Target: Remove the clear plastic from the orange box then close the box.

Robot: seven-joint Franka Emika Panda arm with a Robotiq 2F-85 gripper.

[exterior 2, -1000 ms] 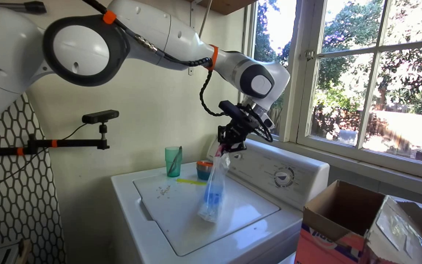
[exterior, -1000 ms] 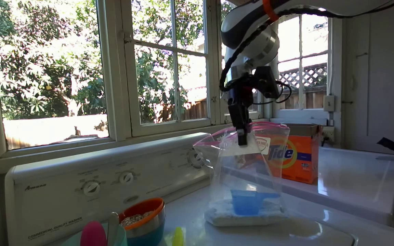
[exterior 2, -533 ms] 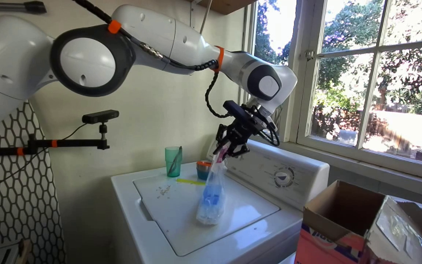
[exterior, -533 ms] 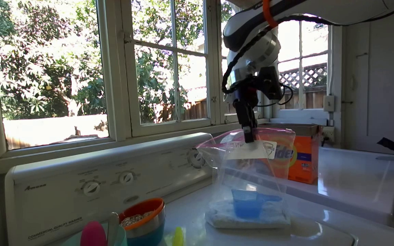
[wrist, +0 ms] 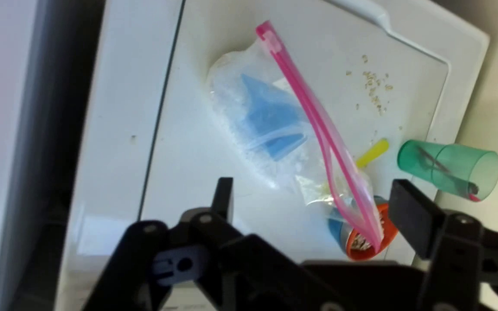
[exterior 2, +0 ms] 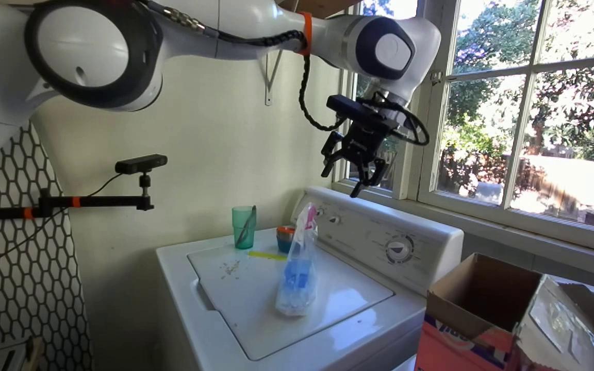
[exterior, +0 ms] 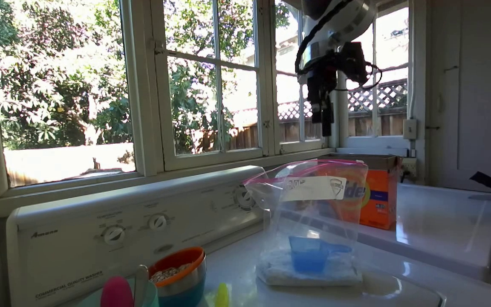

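Hand (exterior 2: 339,185): in an exterior view, mounted on the arm (exterior 2: 248,19); jaws wide apart, tips pointing down.
Clear plastic (exterior 2: 303,237): transparent bag, standing upright on the washing machine, below the hand and apart from it.
Orange box (exterior 2: 464,322): beside the washing machine, well apart from the clear plastic; top open, one flap tilted outward, brown interior visible.
Green tumbler (exterior 2: 239,219): upright on the washing machine near the wall (exterior 2: 209,154); a utensil (exterior 2: 248,222) leans inside.
Loose bits (exterior 2: 230,269): scattered on the washing machine; too small to identify.
Blue cup (exterior: 309,256): in an exterior view, inside the clear plastic, at its bottom with the white contents (exterior: 309,278); handle toward the right of the picture.
Label (exterior: 313,188): white patch on the upper part of the clear plastic.
Logo (exterior: 356,192): "Tide" mark on the orange box, seen partly through the clear plastic.
Control panel (exterior: 186,213): along the window side of the washing machine; three knobs.
Hand position: above the clear plastic; jaws wide apart.
Fingers (wrist: 415,216): in the wrist view, at lower left and right, broad gap between them.
Pink zip (wrist: 296,82): top edge of the clear plastic, running diagonally; its two strands part toward the bowl (wrist: 389,229).
Yellow strip (wrist: 374,152): on the washing machine, near the green tumbler.
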